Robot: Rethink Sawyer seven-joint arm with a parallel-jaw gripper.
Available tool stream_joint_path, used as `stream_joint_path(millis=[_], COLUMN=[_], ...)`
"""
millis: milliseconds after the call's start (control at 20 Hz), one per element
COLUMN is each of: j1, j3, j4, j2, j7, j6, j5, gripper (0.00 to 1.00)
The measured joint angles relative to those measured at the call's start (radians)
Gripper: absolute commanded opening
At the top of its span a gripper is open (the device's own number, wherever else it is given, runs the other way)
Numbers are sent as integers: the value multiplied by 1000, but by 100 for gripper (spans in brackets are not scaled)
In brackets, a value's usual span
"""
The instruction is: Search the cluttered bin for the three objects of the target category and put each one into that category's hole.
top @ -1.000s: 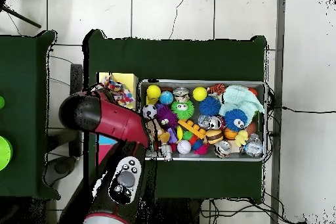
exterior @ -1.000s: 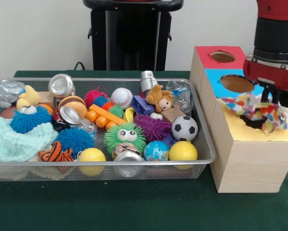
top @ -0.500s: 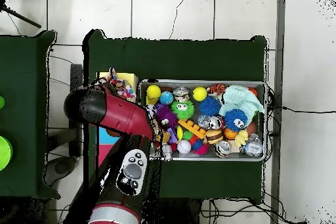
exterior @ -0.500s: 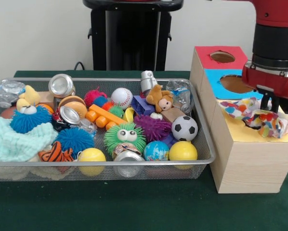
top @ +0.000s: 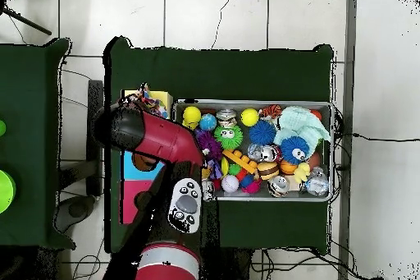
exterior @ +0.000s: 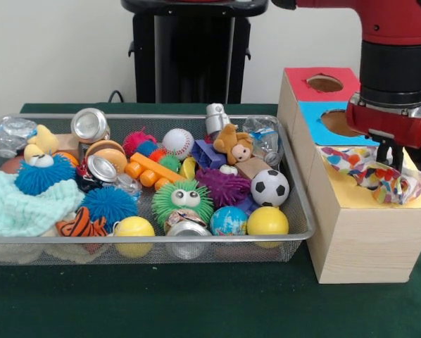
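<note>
The wire mesh bin (exterior: pixel 77 239) holds several toys, balls, cans and a pale knitted cloth; it also shows in the overhead view (top: pixel 254 102). To its right stands a wooden box (exterior: pixel 365 239) with a red top and hole (exterior: pixel 325 83), a blue top and hole (exterior: pixel 337 121), and a yellow top (exterior: pixel 348 193). My gripper (exterior: pixel 390 158) hangs over the yellow top, shut on a multicoloured patterned cloth (exterior: pixel 362 169) that lies bunched across it and hides that hole. In the overhead view the cloth (top: pixel 146 98) shows beside my arm (top: pixel 156 133).
The bin holds a soccer ball (exterior: pixel 270 186), yellow balls (exterior: pixel 267 220), a green furry toy (exterior: pixel 183 201), a baseball (exterior: pixel 177 141) and a can (exterior: pixel 90 124). The robot pedestal (exterior: pixel 189 49) stands behind the bin. Green cloth (exterior: pixel 196 303) covers the table.
My arm has barely moved over the box. The patterned cloth has sunk from hanging over the yellow top to lying bunched on it.
</note>
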Motion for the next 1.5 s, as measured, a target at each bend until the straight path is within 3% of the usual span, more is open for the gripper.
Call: stream_joint_path(millis=[550,1100,1500], j1=[-76,-105,-184], j3=[88,90,178], j4=[-1,-24,-44], j2=[-27,-32,-45], j7=[0,0,0], j6=[0,18,88], j5=[-153,-339,-450], gripper=[0,0,0])
